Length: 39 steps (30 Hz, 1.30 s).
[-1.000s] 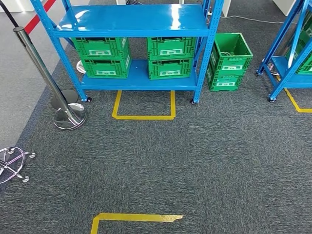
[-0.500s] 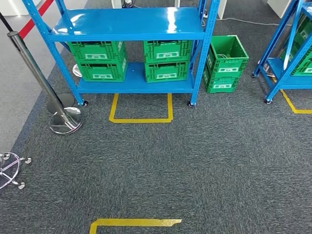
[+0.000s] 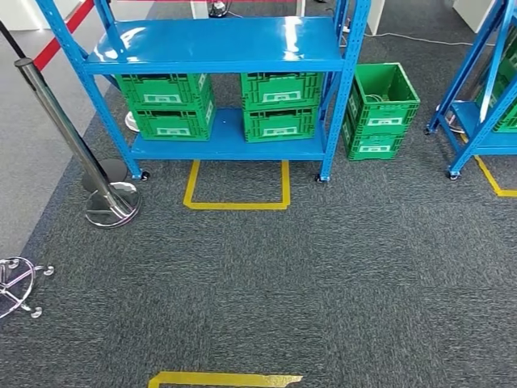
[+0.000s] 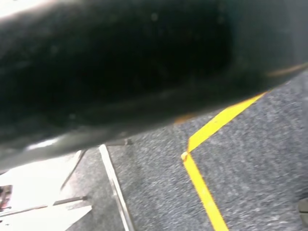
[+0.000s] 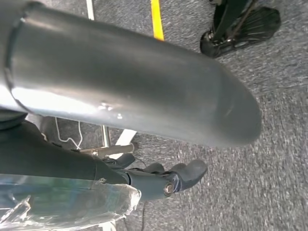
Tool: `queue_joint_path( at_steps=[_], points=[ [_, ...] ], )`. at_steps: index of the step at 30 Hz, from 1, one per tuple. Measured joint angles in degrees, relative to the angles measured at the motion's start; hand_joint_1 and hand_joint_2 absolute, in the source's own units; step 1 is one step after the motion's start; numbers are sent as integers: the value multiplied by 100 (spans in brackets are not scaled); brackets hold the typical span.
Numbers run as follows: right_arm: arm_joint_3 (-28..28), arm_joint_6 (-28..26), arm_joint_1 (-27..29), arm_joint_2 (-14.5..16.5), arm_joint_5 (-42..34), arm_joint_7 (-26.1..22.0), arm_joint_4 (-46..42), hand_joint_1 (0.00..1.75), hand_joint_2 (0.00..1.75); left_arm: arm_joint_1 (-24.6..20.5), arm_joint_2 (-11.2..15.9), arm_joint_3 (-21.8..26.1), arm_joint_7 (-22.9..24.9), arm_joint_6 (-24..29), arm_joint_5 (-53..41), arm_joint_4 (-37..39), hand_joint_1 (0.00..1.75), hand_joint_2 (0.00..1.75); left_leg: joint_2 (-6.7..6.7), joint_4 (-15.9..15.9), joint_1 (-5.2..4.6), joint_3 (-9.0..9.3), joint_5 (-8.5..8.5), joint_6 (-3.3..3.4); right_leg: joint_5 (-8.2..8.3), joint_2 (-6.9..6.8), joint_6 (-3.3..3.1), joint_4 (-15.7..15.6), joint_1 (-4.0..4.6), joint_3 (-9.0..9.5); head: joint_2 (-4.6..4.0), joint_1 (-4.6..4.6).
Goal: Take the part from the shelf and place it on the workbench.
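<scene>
1. Grey carpet (image 3: 342,267) stretched ahead of me in the head view, with a blue shelf (image 3: 220,44) at its far side and a yellow tape outline (image 3: 237,204) on the floor just before it.
2. Four green crates (image 3: 170,105) sat stacked in two pairs on the shelf's bottom level. Two more crates (image 3: 381,105) stood stacked on the carpet just beside the shelf's right post.
3. A chrome stanchion (image 3: 67,137) leaned near the shelf's left end.
4. I judged the task barely begun. The shelf was well apart from me, nothing had been picked, and the approach, the grasp and the carry to the workbench were all left.
5. As for the part, I could not make it out. My guess was that it lay in one of the shelf crates, whose contents were hidden from this angle, so I could say nothing of its shape or finish.
6. At the right wrist, the right hand (image 5: 160,180) hung over the carpet with its dark fingers reaching out, lightly curved.
7. Crinkled clear plastic (image 5: 69,204) lay against that hand, and I could not tell whether the fingers held it or merely rested beside it.
8. At the left wrist, a dark blurred mass (image 4: 109,62) sat close to the lens over carpet and yellow tape. I could not tell how the left hand was set.
</scene>
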Motion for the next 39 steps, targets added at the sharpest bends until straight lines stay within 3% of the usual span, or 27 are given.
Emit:
queue_joint_path(
  at_steps=[3, 5, 8, 9, 10, 11, 13, 14, 15, 18, 20, 21, 23, 24, 25, 26, 28, 29, 31, 35, 37, 39],
  points=[
    [1, -1, -17, 0, 4, 4, -1, 0, 0, 7, -7, 0, 2, 0, 0, 0, 0, 0, -14, -136, -2, 79, -107, 50, -50, -35, 93, -44, 2, 53, 0, -12],
    [2, -4, -30, -1, 4, 5, -1, 0, 0, 28, -14, 1, 4, 8, -1, -3, 0, 0, -30, -210, 25, 145, -118, 106, -196, 16, 136, 211, 2, -51, 0, -2],
    [2, -9, -18, -1, 4, 9, 2, 0, 0, 15, -27, 1, 11, 10, -1, -9, 0, 0, -45, -229, 18, 237, -199, 173, -590, 99, 159, 1323, -2, -738, 0, 4],
    [1, -10, -12, -1, 4, 11, 4, 0, 0, 14, -34, 1, 17, 5, -1, -9, 0, 0, -53, -229, 9, 285, -241, 180, -595, 107, 164, 1579, -1, -948, 0, 2],
    [0, -14, -5, -1, 4, 14, 6, 0, 0, 19, -42, 1, 23, 1, -1, -9, 0, 0, -65, -229, 3, 347, -288, 180, -469, 110, 164, 1631, 0, -1061, 0, 3],
    [-2, -17, 2, -1, 4, 15, 7, 0, 0, 23, -45, 1, 29, -3, -1, -10, 0, 0, -78, -229, -2, 426, -342, 173, -220, 110, 156, 1449, 0, -1058, 0, 3],
    [-4, -22, 13, -2, 4, 16, 7, 0, 0, 24, -50, 2, 36, -3, -1, -11, 0, 0, -97, -228, -14, 578, -463, 143, 323, 123, 116, 749, 8, -844, 0, 2],
    [-4, -25, 12, -2, 4, 16, 6, 0, 0, 18, -51, 2, 37, -2, -1, -11, 0, 0, -107, -220, -22, 623, -518, 115, 455, 129, 85, 449, 16, -717, 0, -1],
    [-4, -26, 9, -3, 3, 16, 6, 0, 0, 12, -53, 1, 38, -1, -1, -11, 0, 0, -114, -219, -27, 647, -556, 84, 491, 135, 58, 280, 26, -633, 0, -7],
    [-2, -28, 9, -1, -4, 25, 7, 0, 0, -5, -51, 0, 48, -2, -1, -15, 0, 0, -122, -245, -13, 681, -613, -10, 414, 133, -25, 175, 36, -538, 0, -26],
    [-3, -27, 13, 2, -14, 29, 6, 0, 0, -14, -44, 0, 52, 1, -1, -22, 0, 0, -103, -43, -1, 605, -738, -82, 388, 118, -85, 100, 9, -459, 0, -41],
    [-2, -26, 8, 2, -18, 30, 6, 0, 0, -18, -40, 0, 52, 1, -1, -26, 0, 0, -93, 231, 14, 463, -858, -118, 371, 106, -112, 70, -5, -412, 0, -51],
    [-1, -25, 2, 1, -22, 29, 6, 0, 0, -15, -39, 0, 52, 0, -1, -26, 0, 0, -85, 1024, 53, -27, -1113, -177, 309, 89, -142, 53, -8, -337, 0, -59],
    [0, -23, 2, 1, -22, 29, 7, 0, 0, -7, -39, 0, 52, -2, -1, -26, 0, 0, -84, 1326, 74, -255, -1137, -199, 270, 87, -142, 53, -12, -294, 0, -58],
    [-1, -21, 4, 1, -22, 30, 8, 0, 0, 3, -38, 0, 52, -3, -1, -26, 0, 0, -83, 1448, 90, -402, -1042, -214, 226, 89, -134, 53, -18, -239, 0, -58],
    [-1, -20, 6, 1, -22, 31, 8, 0, 0, 13, -37, 0, 52, -4, -1, -26, 0, 0, -81, 1345, 102, -442, -824, -223, 179, 93, -119, 53, -29, -171, 0, -58],
    [-3, -21, 10, 1, -22, 32, 8, 0, 0, 25, -32, 1, 52, -4, -1, -26, 0, 0, -60, 706, 110, -276, -250, -226, 75, 100, -65, 50, -54, -45, 0, -60],
    [-4, -21, 8, 1, -22, 31, 8, 0, 0, 24, -30, 1, 52, -4, -1, -26, 0, 0, -44, 393, 100, -164, -83, -213, 23, 105, -26, 52, -53, -7, 0, -64],
    [-4, -22, 2, 1, -25, 32, 8, 0, 0, 9, -31, 0, 52, -9, -1, -26, 0, 0, -21, 71, 74, -36, -73, -145, -41, 96, 45, 37, -39, 7, 0, -62],
    [0, -21, -19, 1, -28, 33, 8, 0, 0, 32, -31, 1, 54, -10, -1, -33, 0, 0, -36, -80, 80, 79, -181, 24, -156, 76, 155, 120, -41, 16, 0, -52],
    [2, -21, -20, 1, -31, 32, 8, 0, 0, 25, -32, 2, 55, -9, -1, -38, 0, 0, -35, -110, 78, 148, -225, 100, -409, 96, 171, 745, -40, -325, 0, -37],
    [1, -19, -11, 1, -33, 33, 8, 0, 0, 14, -38, 1, 55, -10, -1, -39, 0, 0, -38, -110, 52, 213, -293, 147, -618, 106, 170, 1527, -30, -861, 0, -33]
  ],
)
